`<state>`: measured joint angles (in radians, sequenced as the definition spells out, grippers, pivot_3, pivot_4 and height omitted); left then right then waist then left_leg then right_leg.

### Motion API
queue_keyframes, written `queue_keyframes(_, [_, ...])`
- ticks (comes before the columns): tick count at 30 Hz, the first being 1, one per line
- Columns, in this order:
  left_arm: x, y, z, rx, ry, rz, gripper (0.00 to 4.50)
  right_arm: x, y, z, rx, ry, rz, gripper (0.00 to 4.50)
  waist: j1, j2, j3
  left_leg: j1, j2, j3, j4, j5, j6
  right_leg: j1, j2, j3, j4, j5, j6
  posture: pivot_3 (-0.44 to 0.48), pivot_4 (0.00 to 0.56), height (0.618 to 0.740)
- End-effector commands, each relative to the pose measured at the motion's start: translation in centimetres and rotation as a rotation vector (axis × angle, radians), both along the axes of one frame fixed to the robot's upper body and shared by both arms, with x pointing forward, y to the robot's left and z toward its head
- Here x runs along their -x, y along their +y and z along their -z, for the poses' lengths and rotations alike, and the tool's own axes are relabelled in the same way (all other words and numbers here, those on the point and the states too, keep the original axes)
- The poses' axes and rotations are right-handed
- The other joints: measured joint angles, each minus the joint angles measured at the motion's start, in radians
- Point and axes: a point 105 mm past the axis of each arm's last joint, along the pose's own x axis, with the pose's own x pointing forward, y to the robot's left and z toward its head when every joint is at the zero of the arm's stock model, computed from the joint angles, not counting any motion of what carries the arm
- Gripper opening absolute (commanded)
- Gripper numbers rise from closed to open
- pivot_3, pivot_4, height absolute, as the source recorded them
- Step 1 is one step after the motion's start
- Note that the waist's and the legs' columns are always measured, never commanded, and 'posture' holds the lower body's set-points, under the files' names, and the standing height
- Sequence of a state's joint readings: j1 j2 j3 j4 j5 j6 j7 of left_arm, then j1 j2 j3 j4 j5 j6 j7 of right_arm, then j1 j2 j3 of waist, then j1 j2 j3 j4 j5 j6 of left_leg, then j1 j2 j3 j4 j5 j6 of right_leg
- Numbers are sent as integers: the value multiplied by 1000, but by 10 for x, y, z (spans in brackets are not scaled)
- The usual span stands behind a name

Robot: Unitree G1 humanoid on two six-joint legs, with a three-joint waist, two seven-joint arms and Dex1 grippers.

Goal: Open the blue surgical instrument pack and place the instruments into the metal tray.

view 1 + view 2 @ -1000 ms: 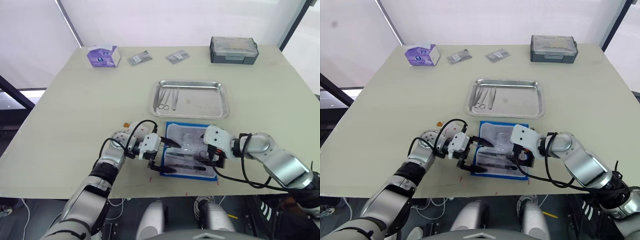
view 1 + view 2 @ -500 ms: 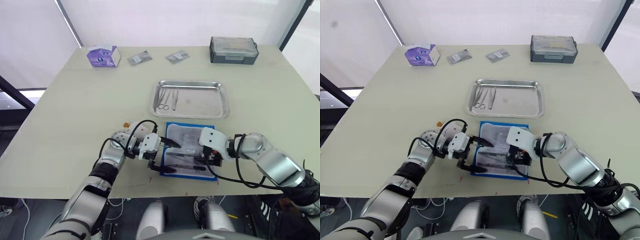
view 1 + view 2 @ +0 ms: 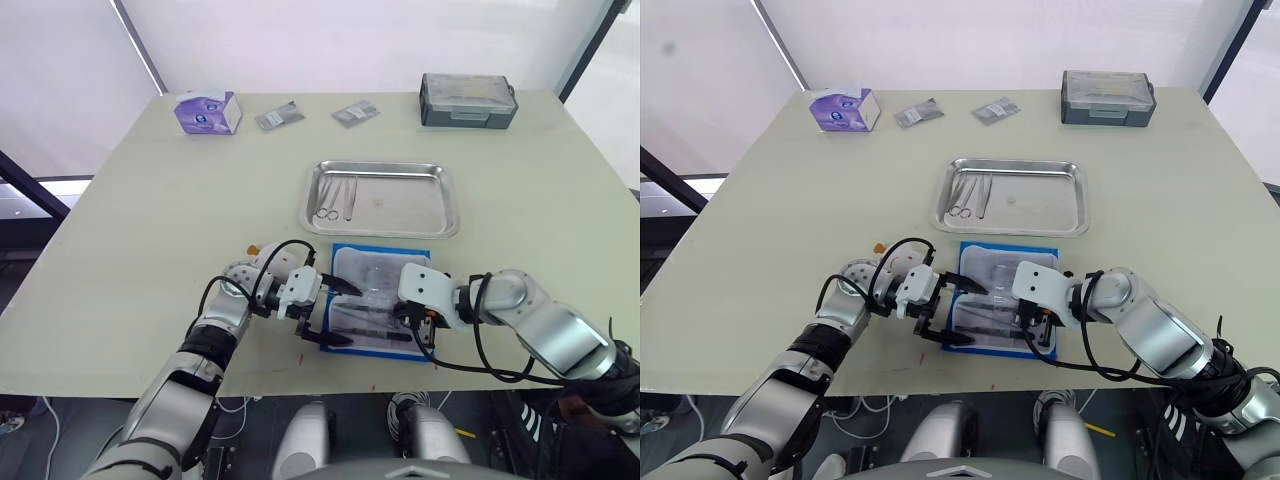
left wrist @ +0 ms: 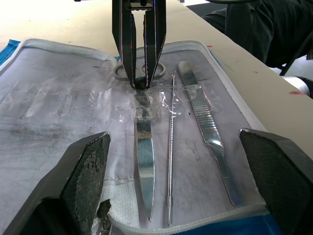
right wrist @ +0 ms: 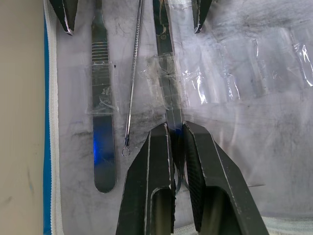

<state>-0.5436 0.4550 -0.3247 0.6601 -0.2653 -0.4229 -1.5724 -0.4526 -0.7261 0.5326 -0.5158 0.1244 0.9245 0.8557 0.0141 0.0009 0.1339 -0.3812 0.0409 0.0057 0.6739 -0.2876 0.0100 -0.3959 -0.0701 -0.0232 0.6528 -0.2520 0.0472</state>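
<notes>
— What moved?
— Right tool (image 5: 177, 142) slid inward along the scissors (image 4: 142, 147), now pinched narrowly about them near their ring handles.
— And the left tool (image 3: 335, 312)?
— Spread wide over the opened blue surgical instrument pack (image 3: 424, 258); the metal tray (image 3: 440, 200) lies just beyond it on the surface (image 3: 150, 220).

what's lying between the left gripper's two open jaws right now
In the left wrist view, scissors, a thin probe and a flat handle lie on the open pack.
</notes>
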Motion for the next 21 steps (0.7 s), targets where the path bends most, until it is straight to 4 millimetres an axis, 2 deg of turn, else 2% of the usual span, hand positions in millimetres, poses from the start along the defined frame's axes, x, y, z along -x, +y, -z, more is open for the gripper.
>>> queue_keyframes(1, [15,6,27,-104,100,41,4500,-1,-2,4,2,-7,17,74,0,0,0,0,0,0,0,0,0,0,0,0,0,0,0,0,150,727])
queue_keyframes(12, [14,6,26,-105,99,43,4500,-1,-2,11,-29,7,26,74,-2,-1,0,0,0,0,0,0,0,0,0,0,0,0,0,0,150,727])
queue_keyframes(21, [14,6,25,-105,96,42,4500,-2,-2,-9,-3,-60,-21,74,0,-1,0,0,0,0,0,0,0,0,0,0,0,0,0,0,150,727])
